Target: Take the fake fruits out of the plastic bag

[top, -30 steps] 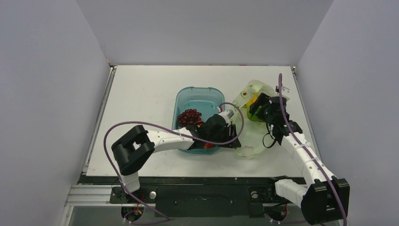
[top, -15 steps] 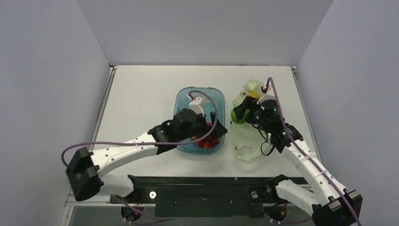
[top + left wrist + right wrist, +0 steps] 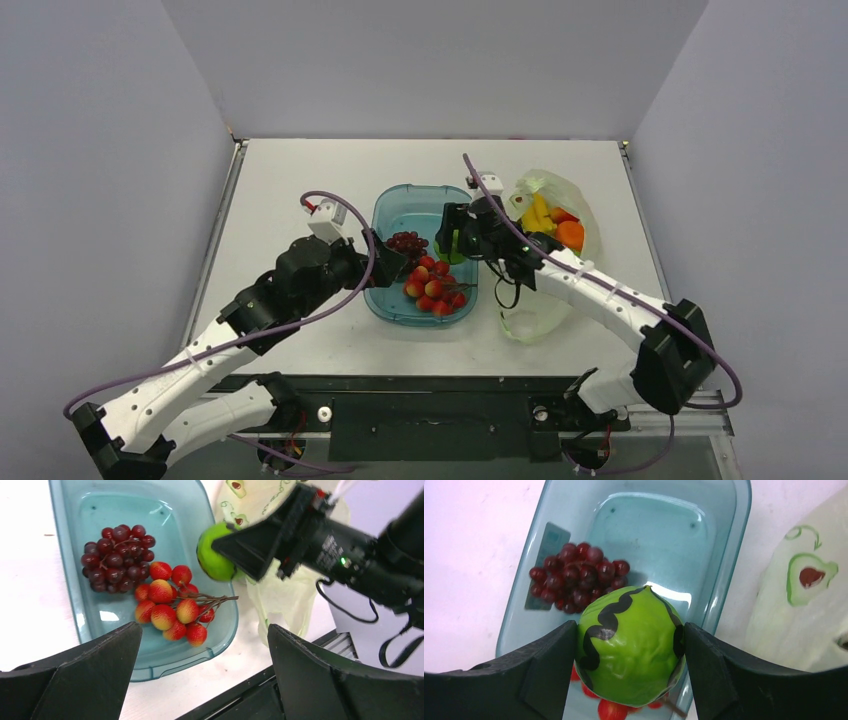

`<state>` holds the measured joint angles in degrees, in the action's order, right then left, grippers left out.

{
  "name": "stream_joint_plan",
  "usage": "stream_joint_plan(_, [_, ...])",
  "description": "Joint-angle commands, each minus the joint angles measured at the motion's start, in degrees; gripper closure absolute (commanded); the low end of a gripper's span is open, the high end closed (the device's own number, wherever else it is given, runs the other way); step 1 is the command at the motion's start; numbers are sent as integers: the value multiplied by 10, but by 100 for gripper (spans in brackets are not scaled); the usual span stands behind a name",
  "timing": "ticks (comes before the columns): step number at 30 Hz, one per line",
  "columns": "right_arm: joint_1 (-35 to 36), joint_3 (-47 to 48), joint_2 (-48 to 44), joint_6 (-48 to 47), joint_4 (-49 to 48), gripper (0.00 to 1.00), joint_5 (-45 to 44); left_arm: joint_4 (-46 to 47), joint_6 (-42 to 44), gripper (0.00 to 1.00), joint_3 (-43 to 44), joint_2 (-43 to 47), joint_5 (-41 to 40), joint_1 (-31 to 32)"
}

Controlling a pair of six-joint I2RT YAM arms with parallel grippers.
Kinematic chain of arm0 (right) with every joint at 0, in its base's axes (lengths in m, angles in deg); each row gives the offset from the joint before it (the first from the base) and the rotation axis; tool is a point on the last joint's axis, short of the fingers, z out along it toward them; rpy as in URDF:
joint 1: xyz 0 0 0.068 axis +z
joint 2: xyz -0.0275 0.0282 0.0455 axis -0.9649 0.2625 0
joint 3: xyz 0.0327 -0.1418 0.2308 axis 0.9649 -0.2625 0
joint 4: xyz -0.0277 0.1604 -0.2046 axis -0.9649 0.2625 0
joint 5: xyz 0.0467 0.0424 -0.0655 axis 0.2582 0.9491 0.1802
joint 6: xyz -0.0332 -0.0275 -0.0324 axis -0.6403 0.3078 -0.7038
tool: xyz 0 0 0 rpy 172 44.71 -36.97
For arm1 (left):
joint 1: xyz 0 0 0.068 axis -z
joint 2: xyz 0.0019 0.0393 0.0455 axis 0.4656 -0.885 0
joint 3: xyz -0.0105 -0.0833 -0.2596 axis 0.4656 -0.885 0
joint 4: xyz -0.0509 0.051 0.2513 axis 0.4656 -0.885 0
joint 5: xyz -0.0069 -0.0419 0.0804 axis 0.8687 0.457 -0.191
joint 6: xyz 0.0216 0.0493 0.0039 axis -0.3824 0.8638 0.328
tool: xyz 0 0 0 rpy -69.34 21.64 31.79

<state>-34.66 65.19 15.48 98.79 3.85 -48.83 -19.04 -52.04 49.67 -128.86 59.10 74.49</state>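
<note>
Right end effector (image 3: 629, 635) around glossy, black-striped round green fruit (image 3: 630, 655).

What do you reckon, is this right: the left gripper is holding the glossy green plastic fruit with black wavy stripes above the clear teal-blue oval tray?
Not quite. The right gripper holds the glossy green plastic fruit with black wavy stripes above the clear teal-blue oval tray, as the right wrist view shows. The left gripper is open and empty.
</note>
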Motion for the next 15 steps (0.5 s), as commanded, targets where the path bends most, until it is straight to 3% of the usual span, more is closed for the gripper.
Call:
stream_joint_plan(1, [-2,95,87,-56,-13,78,-79,-45,18,3,1,19,-20,-5])
stream_joint_plan(10, [-4,242,261,-97,50,50,-160,-24,-15,3,-24,33,0,-7])
stream_joint_plan(15, [-3,296,295,-102,80,34,-162,-8,-18,3,-26,29,24,-6])
